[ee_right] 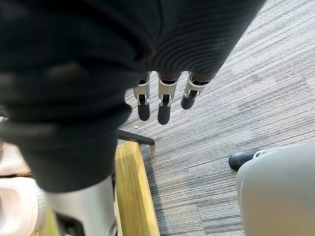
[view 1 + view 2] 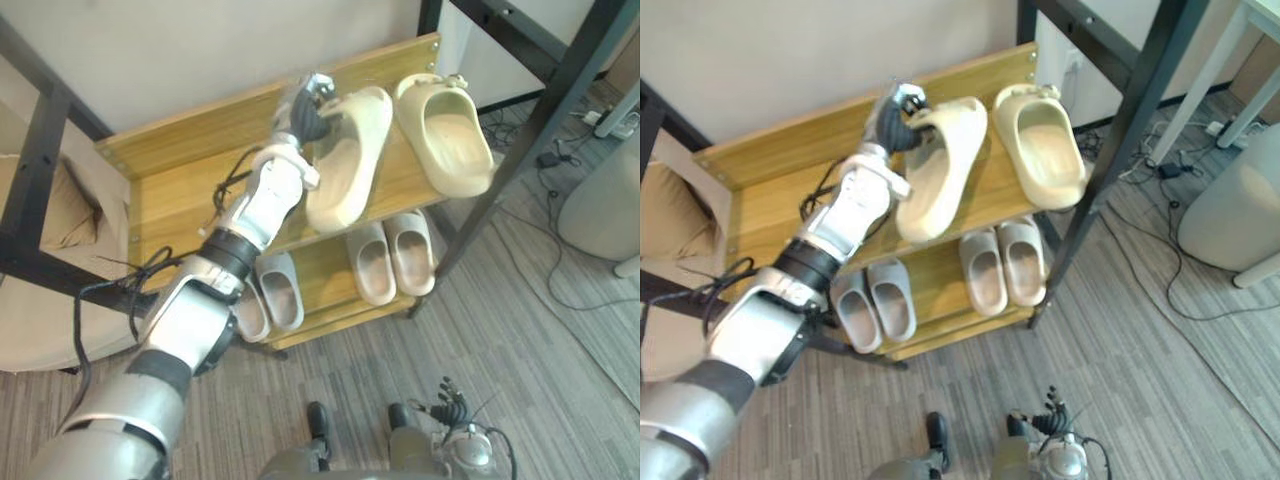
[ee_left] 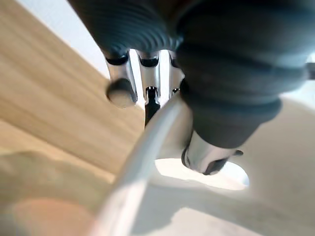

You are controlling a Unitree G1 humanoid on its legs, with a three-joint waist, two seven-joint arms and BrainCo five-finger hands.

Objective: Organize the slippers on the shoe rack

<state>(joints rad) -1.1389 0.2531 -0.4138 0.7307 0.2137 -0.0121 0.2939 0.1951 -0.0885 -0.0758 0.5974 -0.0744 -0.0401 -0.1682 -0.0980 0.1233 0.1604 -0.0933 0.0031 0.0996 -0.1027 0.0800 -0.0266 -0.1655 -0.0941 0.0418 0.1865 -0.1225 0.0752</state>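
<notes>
1. Nearest your head camera, the silver-grey left arm climbs from 7 o'clock toward the top shelf of the two-tier wooden shoe rack [image 2: 170,185]. It ends in the left hand [image 2: 303,108].
2. You are holding a thick cream foam slipper [image 2: 348,165]. It is moulded in one piece, with a rounded toe, a wide oval foot opening and a smooth matt skin.
3. That slipper slants over the top shelf from 1 o'clock down to 7 o'clock, and its lower end pokes past the shelf's front edge. The hand grips its 11 o'clock end. You cannot tell whether it rests on the board.
4. Your left wrist view gives the grip. The fingers [image 3: 121,92] sit on one face of the slipper's curved rim and the thumb [image 3: 209,157] on the other, pinching the wall between them.
5. Your eye views give the layout. A matching second cream slipper [image 2: 447,135] lies flat just beside the held one, at its 3 o'clock. At 6 o'clock, the lower shelf carries a pale grey slipper pair [image 2: 395,258] and a second pale grey pair [image 2: 272,295].
6. Your right hand [image 1: 165,101] hangs over the grey carpet floor [image 1: 236,113], fingers straight and slightly spread, holding nothing.
</notes>
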